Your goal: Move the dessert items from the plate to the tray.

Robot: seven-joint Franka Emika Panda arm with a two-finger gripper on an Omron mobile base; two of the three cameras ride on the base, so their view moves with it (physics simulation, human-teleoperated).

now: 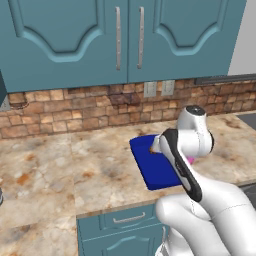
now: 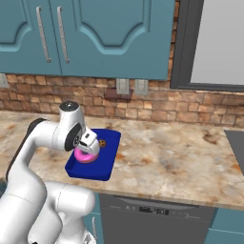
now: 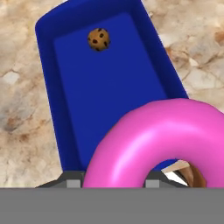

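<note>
Gripper, doughnut seemingly clamped, over tray

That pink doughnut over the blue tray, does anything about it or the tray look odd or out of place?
Nothing stands out. The pink doughnut hangs at the gripper above the blue tray, whole and unbroken. A small chocolate-chip cookie lies flat in the tray's far end. Nothing has spilled on the counter.

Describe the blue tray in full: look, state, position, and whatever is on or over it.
The tray is a flat, dark blue rectangle with a low raised rim and a smooth, plastic-looking finish. It lies level on the marbled counter near the front edge. A small chocolate-chip cookie rests at its far end. The pink-iced doughnut sits at the gripper over its near end; contact with the tray is unclear.
</note>
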